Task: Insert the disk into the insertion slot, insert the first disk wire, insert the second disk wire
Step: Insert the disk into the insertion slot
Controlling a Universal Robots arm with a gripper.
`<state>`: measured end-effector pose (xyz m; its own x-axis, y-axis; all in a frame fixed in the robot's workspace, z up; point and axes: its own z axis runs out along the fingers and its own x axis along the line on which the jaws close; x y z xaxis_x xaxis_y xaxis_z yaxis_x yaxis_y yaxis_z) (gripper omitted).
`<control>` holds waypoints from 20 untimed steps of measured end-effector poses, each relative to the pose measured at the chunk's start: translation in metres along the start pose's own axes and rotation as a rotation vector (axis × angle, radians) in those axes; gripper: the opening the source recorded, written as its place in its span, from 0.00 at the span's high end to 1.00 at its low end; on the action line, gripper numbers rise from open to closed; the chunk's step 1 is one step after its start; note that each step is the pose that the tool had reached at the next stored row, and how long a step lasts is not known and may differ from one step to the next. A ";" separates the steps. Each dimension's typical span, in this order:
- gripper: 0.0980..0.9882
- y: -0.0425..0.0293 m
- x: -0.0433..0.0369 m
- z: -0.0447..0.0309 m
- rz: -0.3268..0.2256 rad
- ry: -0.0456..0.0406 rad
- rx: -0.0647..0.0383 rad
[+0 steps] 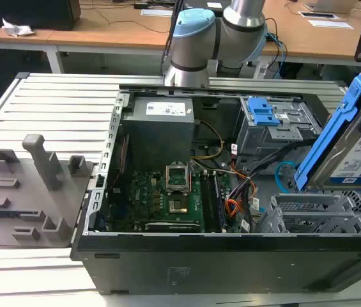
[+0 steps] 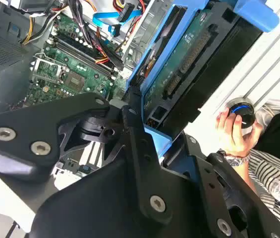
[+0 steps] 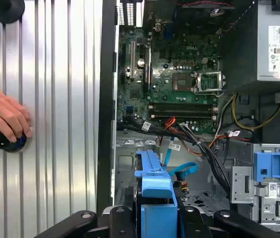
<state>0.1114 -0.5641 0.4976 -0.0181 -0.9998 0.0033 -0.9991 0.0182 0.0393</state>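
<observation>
Your hand [image 3: 157, 222] is pinching the disk [image 1: 358, 157] by its blue carrier, with a finger on either side of the carrier in the first wrist view. The disk hangs in the air over the computer case's [image 1: 199, 262] near corner at the exterior view's right. It is steeply tilted, its long axis running from high at the exterior view's right down towards the case interior. The insertion slot [image 1: 324, 214] sits just below the disk's lower end. So the slot lies downward from your hand, and I judge the disk's axis to be well off the bay's flat line. The first disk wire [image 1: 234, 206] and the second disk wire [image 1: 285, 171] lie loose beside the cage, not plugged into the disk.
</observation>
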 end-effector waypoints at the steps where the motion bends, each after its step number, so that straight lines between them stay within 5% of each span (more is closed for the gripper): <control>1: 0.70 -0.0001 0.0000 0.0022 0.000 0.0000 0.000; 20: 0.70 -0.0010 -0.0001 0.0254 0.000 0.0000 0.000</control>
<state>0.1114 -0.5640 0.4722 -0.0181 -0.9998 0.0033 -0.9991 0.0182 0.0393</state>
